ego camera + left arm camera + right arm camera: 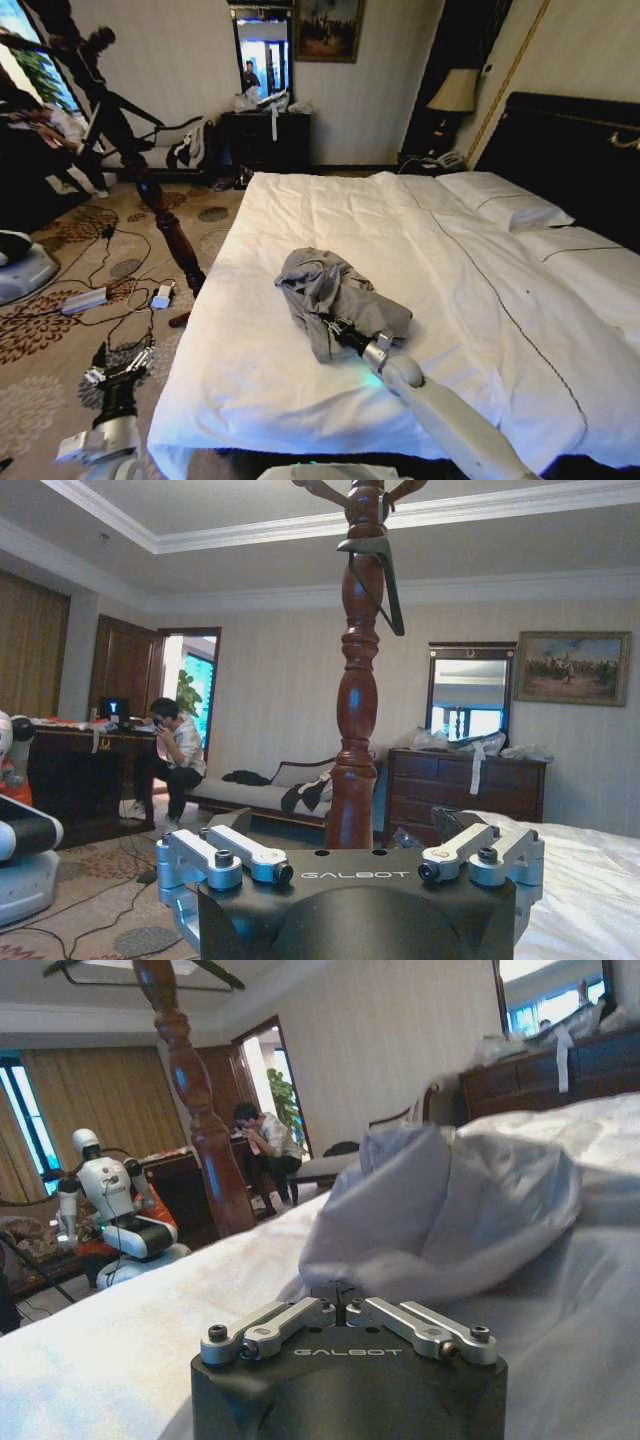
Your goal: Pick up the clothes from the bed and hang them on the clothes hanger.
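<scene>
The clothes point(335, 292) are one crumpled pale grey-blue shirt in the middle of the bed point(300, 390), on its white sheet. My right gripper point(340, 333) reaches in from the near edge and is shut on the shirt's near hem; in the right wrist view the gripper point(343, 1307) has its jaws together against the bunched fabric point(450, 1210). A clothes hanger point(385, 585) hangs near the top of a dark wooden stand point(165, 225) left of the bed, and the hanger point(215, 975) looks dark there too. My left gripper point(120, 375) is open, high over the carpet beside the bed.
Cables and power bricks point(90, 298) lie on the carpet around the stand's foot. Another white robot point(115, 1210) stands beyond it. White pillows point(505, 205) and a dark headboard point(570, 150) are at the right. A dresser point(265, 135) stands against the far wall.
</scene>
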You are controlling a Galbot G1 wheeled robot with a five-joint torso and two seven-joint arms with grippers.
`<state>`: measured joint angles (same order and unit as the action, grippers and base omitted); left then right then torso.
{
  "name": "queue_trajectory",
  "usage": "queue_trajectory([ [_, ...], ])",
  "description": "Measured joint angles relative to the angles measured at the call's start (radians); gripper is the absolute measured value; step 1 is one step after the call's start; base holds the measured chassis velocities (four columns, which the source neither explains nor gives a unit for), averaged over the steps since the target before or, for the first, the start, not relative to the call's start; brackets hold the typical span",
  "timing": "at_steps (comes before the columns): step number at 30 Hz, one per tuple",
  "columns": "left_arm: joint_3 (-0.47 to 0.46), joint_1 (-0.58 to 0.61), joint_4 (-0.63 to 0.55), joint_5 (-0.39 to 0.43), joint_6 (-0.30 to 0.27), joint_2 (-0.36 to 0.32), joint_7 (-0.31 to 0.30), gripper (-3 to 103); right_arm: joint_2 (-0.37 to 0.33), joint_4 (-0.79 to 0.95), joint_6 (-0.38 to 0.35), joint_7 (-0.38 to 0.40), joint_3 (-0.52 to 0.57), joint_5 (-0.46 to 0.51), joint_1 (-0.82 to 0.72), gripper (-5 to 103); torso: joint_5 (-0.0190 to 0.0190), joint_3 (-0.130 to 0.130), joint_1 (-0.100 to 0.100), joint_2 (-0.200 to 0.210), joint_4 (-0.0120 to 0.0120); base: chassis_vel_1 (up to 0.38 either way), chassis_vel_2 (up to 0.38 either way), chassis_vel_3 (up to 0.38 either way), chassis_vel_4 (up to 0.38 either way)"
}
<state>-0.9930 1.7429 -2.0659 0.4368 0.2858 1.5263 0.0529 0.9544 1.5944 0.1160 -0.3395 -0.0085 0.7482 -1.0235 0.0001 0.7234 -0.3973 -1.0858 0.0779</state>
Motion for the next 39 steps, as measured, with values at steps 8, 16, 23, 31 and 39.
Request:
queue_trajectory([
  [8,0.002,-0.002,-0.003,0.007,0.000,-0.008,-0.005,100,-0.061,0.142,0.004,-0.002,0.056,0.134,-0.037,0,-0.0001,0.000,0.000,0.000,0.0000,0.000,0.000,0.000,0.000],
  [16,0.009,0.005,-0.011,0.010,0.001,-0.010,-0.007,100,-0.094,0.174,0.002,0.040,0.112,0.091,-0.098,-3,-0.0001,0.000,0.000,0.000,0.0000,0.000,0.000,0.000,0.000],
  [23,0.003,0.015,-0.019,0.015,0.001,-0.019,-0.009,100,-0.088,0.112,0.028,-0.045,0.122,-0.020,-0.134,24,0.0000,0.000,0.000,0.000,0.0000,0.000,0.000,0.000,0.000],
  [31,-0.001,0.016,-0.015,0.016,0.001,-0.017,-0.010,100,-0.075,0.080,0.024,-0.053,0.093,-0.034,-0.098,51,-0.0001,0.000,0.000,0.000,-0.0002,0.000,0.000,0.000,0.000],
  [39,0.003,0.001,0.001,0.012,0.003,-0.009,-0.010,100,-0.055,0.049,-0.040,0.008,0.049,-0.019,-0.062,90,-0.0001,0.000,0.000,0.000,0.0000,0.000,0.000,0.000,0.000],
])
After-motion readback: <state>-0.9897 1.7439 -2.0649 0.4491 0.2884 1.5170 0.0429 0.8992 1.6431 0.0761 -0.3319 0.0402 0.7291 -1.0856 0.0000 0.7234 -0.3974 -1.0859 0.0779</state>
